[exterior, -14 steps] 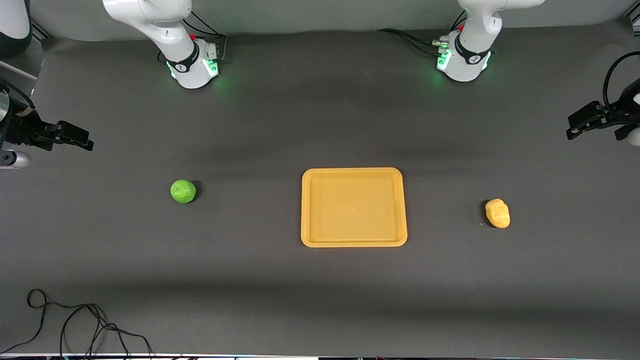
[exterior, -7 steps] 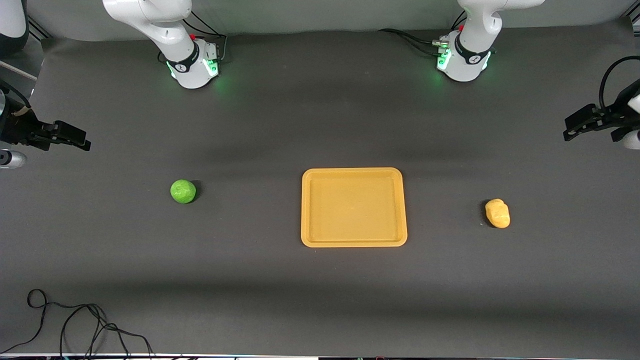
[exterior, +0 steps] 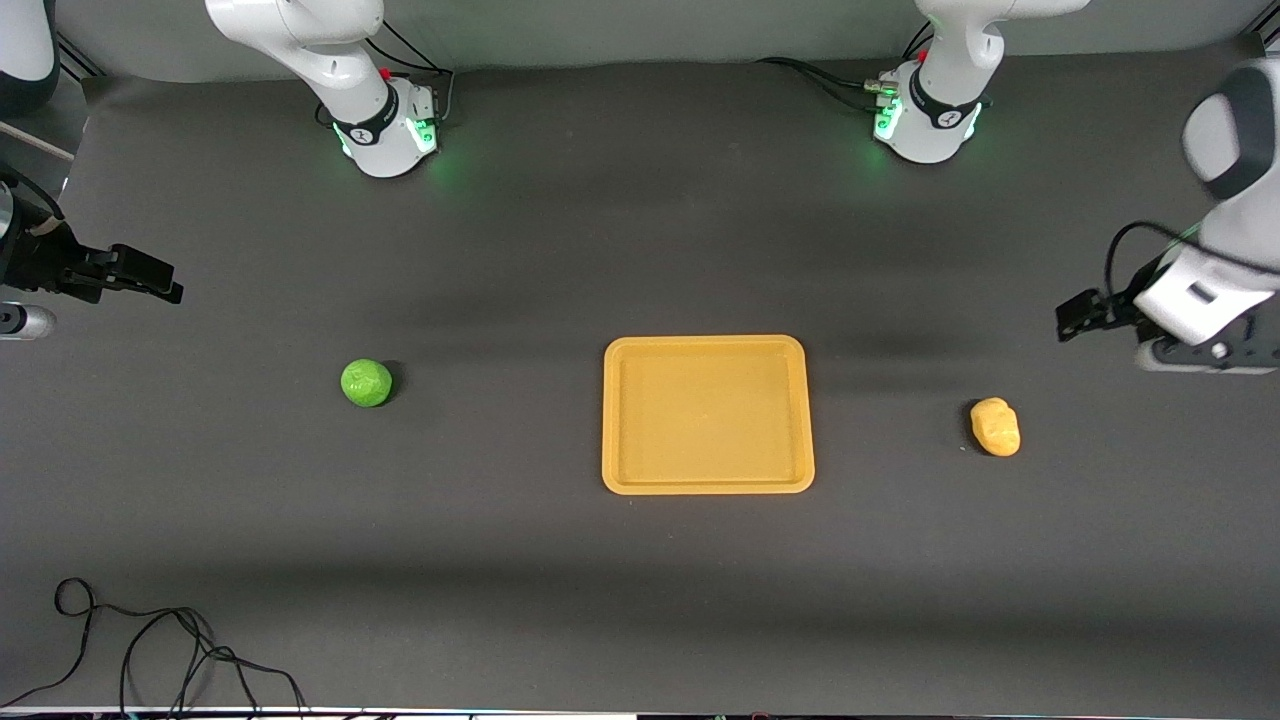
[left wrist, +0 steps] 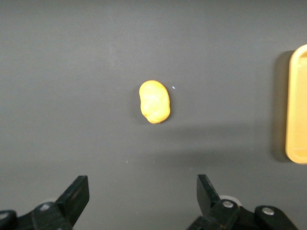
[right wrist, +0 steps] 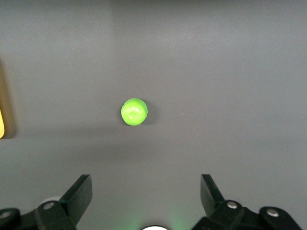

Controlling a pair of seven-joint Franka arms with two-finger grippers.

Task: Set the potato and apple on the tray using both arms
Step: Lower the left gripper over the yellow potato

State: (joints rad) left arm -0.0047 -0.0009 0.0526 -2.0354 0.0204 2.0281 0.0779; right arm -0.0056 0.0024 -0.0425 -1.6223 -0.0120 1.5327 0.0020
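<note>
The yellow-tan potato (exterior: 996, 427) lies on the dark table toward the left arm's end, and it shows in the left wrist view (left wrist: 155, 101). The green apple (exterior: 367, 383) lies toward the right arm's end, and it shows in the right wrist view (right wrist: 134, 111). The orange-yellow tray (exterior: 708, 415) lies empty between them. My left gripper (exterior: 1075, 320) (left wrist: 142, 187) is open and empty, up in the air beside the potato. My right gripper (exterior: 150, 275) (right wrist: 145, 184) is open and empty, up over the table's end, apart from the apple.
The arms' green-lit bases (exterior: 385, 130) (exterior: 930, 120) stand along the table's edge farthest from the front camera. A loose black cable (exterior: 150, 640) lies at the near corner toward the right arm's end. The tray's rim shows in the left wrist view (left wrist: 297, 105).
My left arm has swung in from the table's end toward the potato, with its gripper open. My right gripper has barely moved. The apple, potato and tray have not moved.
</note>
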